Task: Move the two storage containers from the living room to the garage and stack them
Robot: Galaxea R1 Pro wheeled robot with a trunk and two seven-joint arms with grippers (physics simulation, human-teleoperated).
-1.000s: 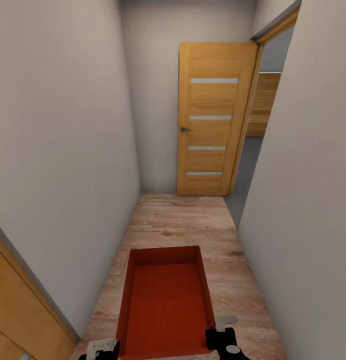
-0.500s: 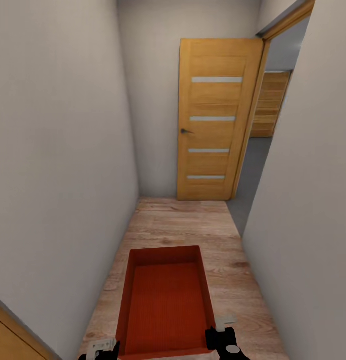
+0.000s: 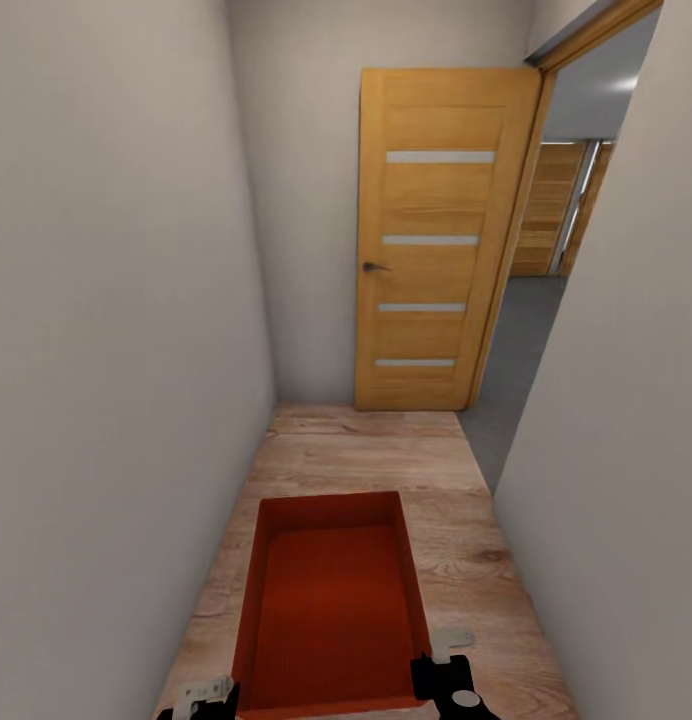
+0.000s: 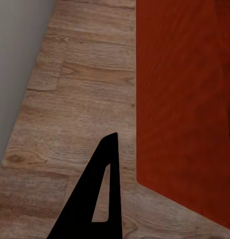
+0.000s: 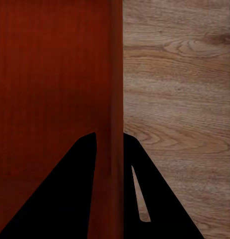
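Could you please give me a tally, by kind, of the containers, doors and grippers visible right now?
Storage container: 1, red-orange, open-top, held over the wood plank floor.
Wooden doors: 3, one open door in the hallway, two plank doors beyond the doorway.
Grippers: 2, left gripper and right gripper, one on each side wall of the container.
Total: 6

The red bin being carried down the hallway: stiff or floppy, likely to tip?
The storage container probably stays stiff: its thin walls look straight. It appears empty, so likely light. The right end effector pinches one wall and the left end effector straddles another, so tipping seems unlikely.
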